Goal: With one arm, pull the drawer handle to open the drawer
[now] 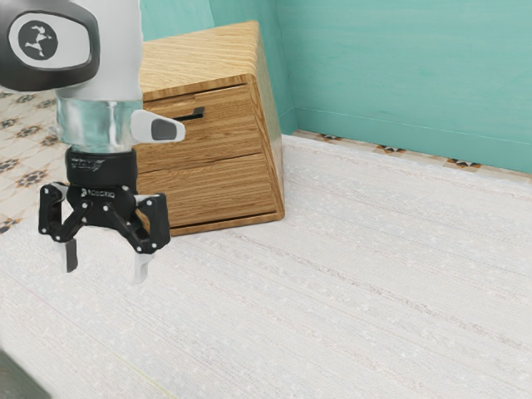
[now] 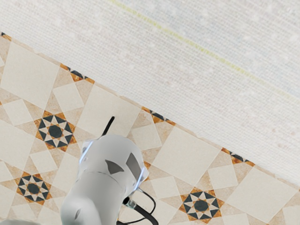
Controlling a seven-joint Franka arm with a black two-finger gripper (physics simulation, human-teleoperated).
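A wooden drawer cabinet (image 1: 218,125) stands at the back of the pale table, toward the exterior view's left. Its upper drawer front (image 1: 212,125) carries a dark handle (image 1: 193,114), partly hidden behind my arm; a lower drawer front (image 1: 208,191) sits beneath it. Both fronts look flush with the cabinet. My black gripper (image 1: 106,262) hangs open in front of the cabinet and below the handle, fingers pointing down above the table, holding nothing. The wrist view looks down on the table's surface (image 2: 211,61) and my arm's base (image 2: 105,187).
The pale table (image 1: 357,283) stretches wide toward the exterior view's right. A teal wall (image 1: 399,58) stands behind. Patterned floor tiles (image 2: 187,159) lie beyond the table's edge, and tiles (image 1: 21,150) show at the exterior view's left.
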